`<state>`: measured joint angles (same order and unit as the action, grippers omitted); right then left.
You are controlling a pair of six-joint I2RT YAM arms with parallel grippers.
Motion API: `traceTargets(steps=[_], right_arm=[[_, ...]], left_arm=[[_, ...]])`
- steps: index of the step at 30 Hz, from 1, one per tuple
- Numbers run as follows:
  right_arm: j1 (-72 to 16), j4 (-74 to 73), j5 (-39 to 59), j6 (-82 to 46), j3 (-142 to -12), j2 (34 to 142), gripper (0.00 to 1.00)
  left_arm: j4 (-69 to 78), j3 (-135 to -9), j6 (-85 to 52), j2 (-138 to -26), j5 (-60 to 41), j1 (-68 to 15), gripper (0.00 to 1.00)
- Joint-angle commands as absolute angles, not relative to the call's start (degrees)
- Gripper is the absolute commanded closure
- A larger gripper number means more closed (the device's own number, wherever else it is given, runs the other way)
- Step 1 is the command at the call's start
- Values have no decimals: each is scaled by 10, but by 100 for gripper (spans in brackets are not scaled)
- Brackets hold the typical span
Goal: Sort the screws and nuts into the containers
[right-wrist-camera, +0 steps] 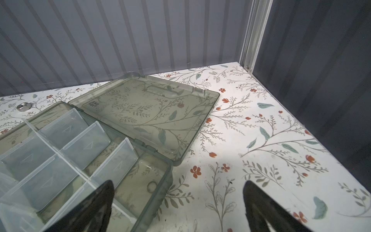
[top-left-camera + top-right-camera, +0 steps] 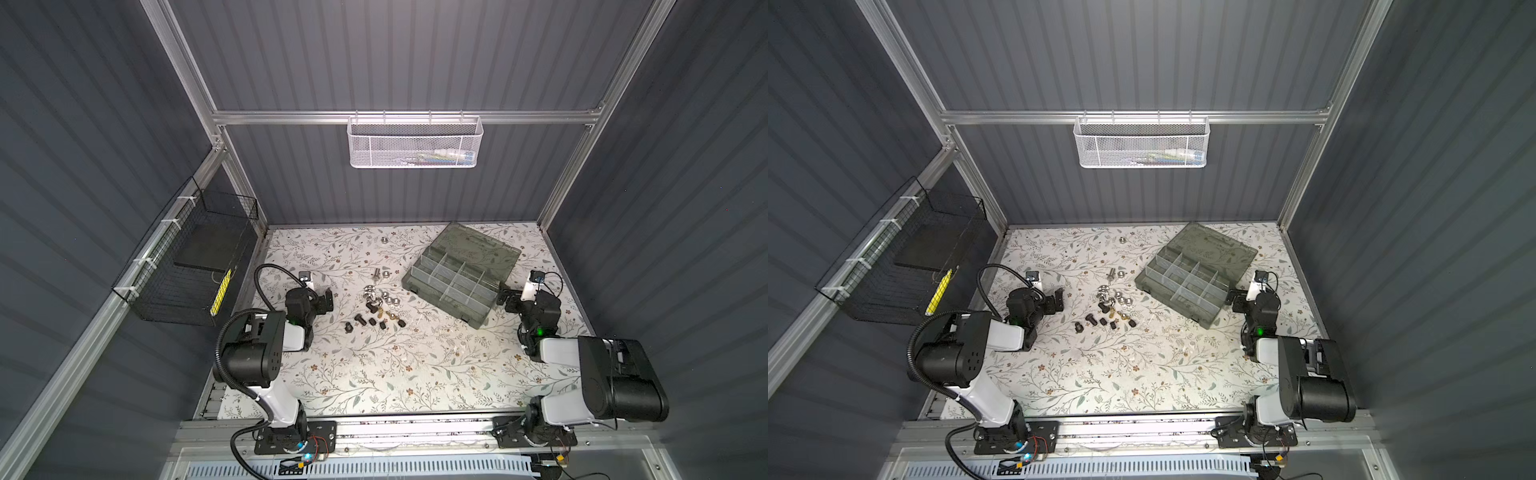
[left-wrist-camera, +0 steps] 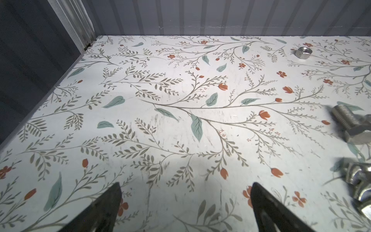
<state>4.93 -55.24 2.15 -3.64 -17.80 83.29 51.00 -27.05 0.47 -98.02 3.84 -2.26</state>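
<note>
The left hand (image 3: pixel 186 190) stands wide open and empty, low over the table (image 2: pixel 374 374). It faces the far wall, and the nearest silver pieces show only at the edge of its wrist view. That looks like a waiting pose beside the work rather than a reach. The right hand (image 1: pixel 178 186) is just as wide and also holds nothing. It hangs at the near right end of the organiser box (image 2: pixel 453 291), with one finger overlapping the end compartment in its wrist view.

The screws and nuts (image 2: pixel 376 309) lie loose on the table between the two hands. The shiny silver ones are bunched toward the back of the heap, and the black and brass-coloured ones are strung out nearer the front. A bolt (image 2: pixel 376 273) lies a little behind the heap, and a lone nut (image 2: pixel 384 240) sits well apart near the back wall.

The box sits at an angle just right of the heap, and its lid (image 2: pixel 478 249) is folded flat behind it, so every divider is open from above. The containers (image 1: pixel 66 148) look empty, so the sorting seems not yet begun. Each arm appears posted by its own job, the left by the heap and the right by the box.
</note>
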Motion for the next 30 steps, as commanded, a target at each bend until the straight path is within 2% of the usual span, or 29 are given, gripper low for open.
traceTargets(steps=[1, 30], right_arm=[[47, -561, 17, -39, -185, 836, 1], [47, -561, 17, -39, -185, 835, 1]], left_arm=[[517, -272, 15, -983, 32, -20, 0], [495, -278, 14, -979, 31, -20, 0]])
